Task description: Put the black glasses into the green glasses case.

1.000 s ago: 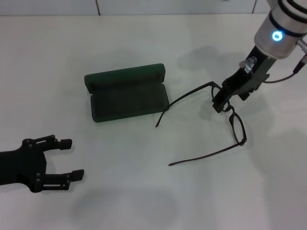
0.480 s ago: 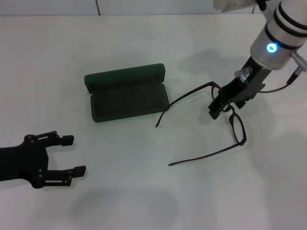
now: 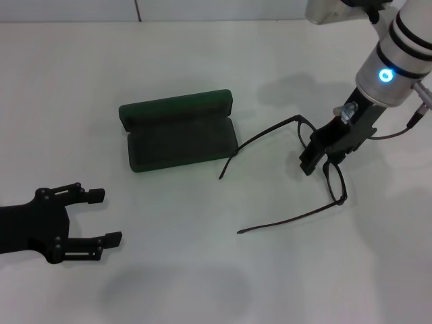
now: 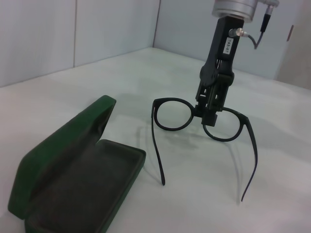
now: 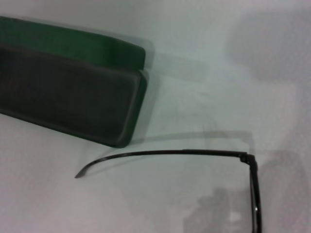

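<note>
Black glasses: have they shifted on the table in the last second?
No. The black glasses lie the same way beside the green glasses case.

Thin black-framed glasses with rounded clear lenses and long slim curved temple arms: unfolded, both temple arms spread wide. Frame front stands upright on the white desk, lenses facing away from the case. One temple arm reaches toward the case, its curved tip ending just beside the tray's near corner; the other extends left, slightly toward the desk's near edge.

Dark green oblong hard-shell case with rounded corners: open, lid raised along the far side, tray lying flat. Dark lined interior, nothing inside. Lies well left of the frame front.
</note>
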Controlling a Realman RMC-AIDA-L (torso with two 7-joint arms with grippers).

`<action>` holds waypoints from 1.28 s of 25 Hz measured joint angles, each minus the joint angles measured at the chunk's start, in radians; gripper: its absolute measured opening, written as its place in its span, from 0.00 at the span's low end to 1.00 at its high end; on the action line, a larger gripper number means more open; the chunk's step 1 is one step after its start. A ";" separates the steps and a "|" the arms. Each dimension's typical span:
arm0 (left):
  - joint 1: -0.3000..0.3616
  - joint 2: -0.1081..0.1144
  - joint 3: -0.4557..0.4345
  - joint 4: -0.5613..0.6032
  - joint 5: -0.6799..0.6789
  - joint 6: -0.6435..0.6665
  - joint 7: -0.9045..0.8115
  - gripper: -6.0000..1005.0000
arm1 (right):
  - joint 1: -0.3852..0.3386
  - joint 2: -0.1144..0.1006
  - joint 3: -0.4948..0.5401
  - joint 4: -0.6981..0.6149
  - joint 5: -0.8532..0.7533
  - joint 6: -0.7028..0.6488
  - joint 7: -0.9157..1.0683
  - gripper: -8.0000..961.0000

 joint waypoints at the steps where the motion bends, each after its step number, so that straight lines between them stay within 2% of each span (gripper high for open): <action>1: 0.000 0.000 0.000 0.000 0.002 0.000 0.002 0.88 | -0.004 0.000 -0.006 -0.005 0.000 0.001 0.000 0.72; 12: -0.009 -0.003 -0.002 -0.006 0.007 0.000 0.004 0.88 | -0.007 -0.002 -0.018 -0.004 -0.006 0.011 -0.001 0.49; 23: -0.020 -0.003 0.003 -0.008 0.008 0.000 0.002 0.88 | -0.015 -0.011 -0.067 -0.038 -0.023 0.013 -0.009 0.07; 32: -0.023 -0.016 -0.003 -0.008 0.004 0.001 -0.003 0.88 | -0.110 -0.013 -0.054 -0.194 -0.021 -0.008 -0.059 0.05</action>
